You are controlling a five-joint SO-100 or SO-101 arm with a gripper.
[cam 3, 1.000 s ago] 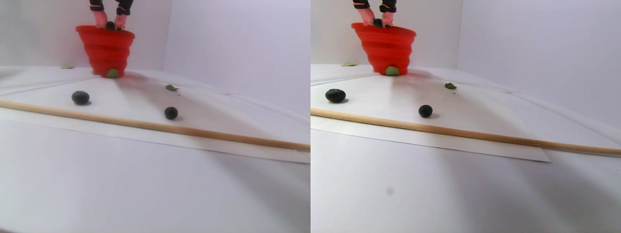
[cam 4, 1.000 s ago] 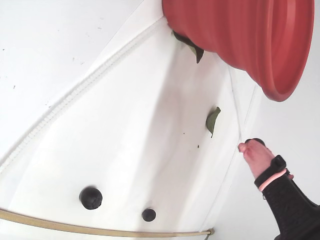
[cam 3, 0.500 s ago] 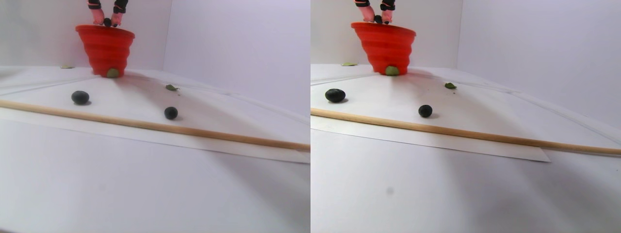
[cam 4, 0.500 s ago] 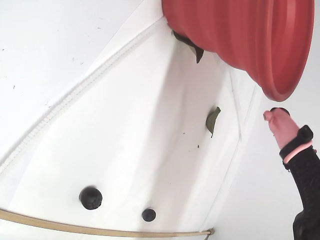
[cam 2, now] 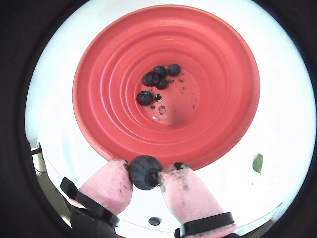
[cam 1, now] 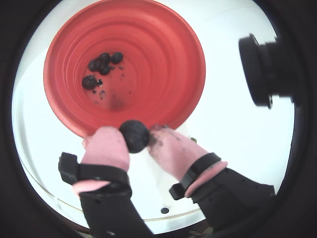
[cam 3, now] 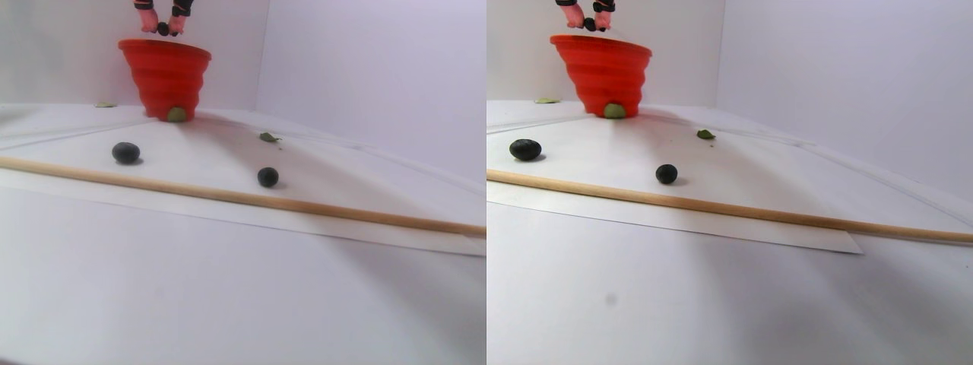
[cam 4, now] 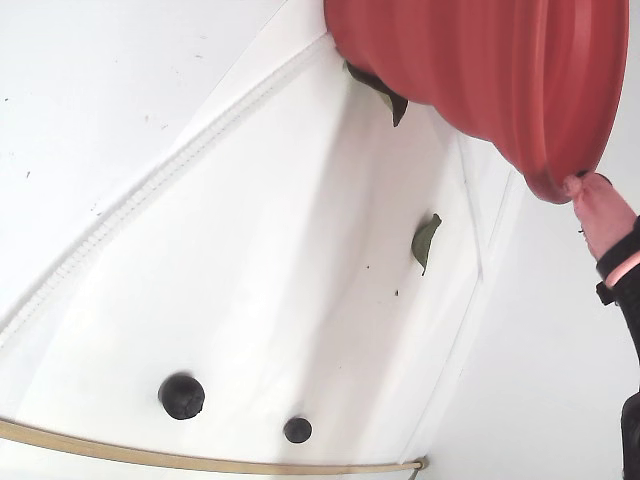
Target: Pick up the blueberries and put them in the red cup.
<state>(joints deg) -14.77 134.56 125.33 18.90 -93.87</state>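
Hand (cam 2: 144, 173): two pink-tipped fingers (cam 1: 105, 147) closed on one dark blueberry (cam 2: 144, 172); black bands round the finger bases.
Hand position: at the near rim of the red cup (cam 2: 218, 79) in both wrist views; above the rim in the stereo pair view (cam 3: 162, 27); finger (cam 4: 600, 212) at the cup's lip in the fixed view.
Red cup: upright on the white worktop (cam 3: 228, 289), stepped sides, mouth open to the wrist cameras.
Cup contents: six or so blueberries (cam 1: 101, 63) clustered on the bottom, with dark specks beside them.
Loose blueberries: two on the worktop, a larger one (cam 3: 126, 152) and a smaller one (cam 3: 267, 176), well apart, both clear of the cup.
Wooden rod (cam 3: 243, 199): lying across the worktop, just in front of the two loose berries.
Leaves: one green leaf (cam 4: 425, 241) on the worktop, another (cam 3: 176, 115) touching the cup's base.
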